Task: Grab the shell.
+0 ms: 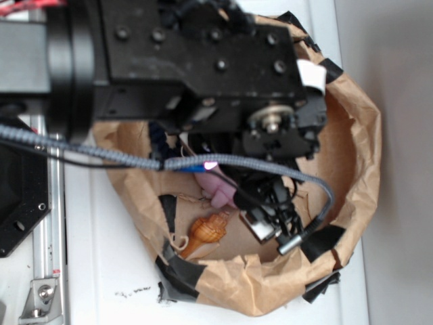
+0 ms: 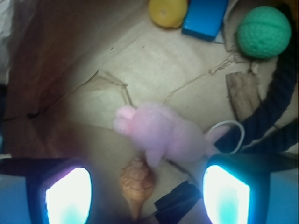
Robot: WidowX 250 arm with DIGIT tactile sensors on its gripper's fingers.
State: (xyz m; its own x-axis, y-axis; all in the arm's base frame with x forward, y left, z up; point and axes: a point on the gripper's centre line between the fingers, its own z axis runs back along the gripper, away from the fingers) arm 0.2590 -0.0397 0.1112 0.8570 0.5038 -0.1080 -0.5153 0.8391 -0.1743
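Observation:
The shell [image 2: 137, 185] is small, orange-tan and ribbed, lying on the brown paper floor between my two glowing fingers [image 2: 67, 196], nearer the left one. In the exterior view the shell [image 1: 206, 231] lies near the bag's front left wall, its thin tip pointing toward the rim. My gripper [image 2: 147, 198] is open, hanging over the shell with clear gaps on both sides. A pink plush [image 2: 161, 133] lies just beyond the shell, touching its broad end. The exterior view shows the gripper [image 1: 267, 227] mostly hidden under the black arm.
A brown paper bag [image 1: 365, 142] with black tape patches walls everything in. Inside lie a yellow duck [image 2: 168, 11], a blue block [image 2: 204, 17], a green ball [image 2: 263, 31], a dark rope [image 2: 275, 107] and a black tape strip [image 2: 177, 201].

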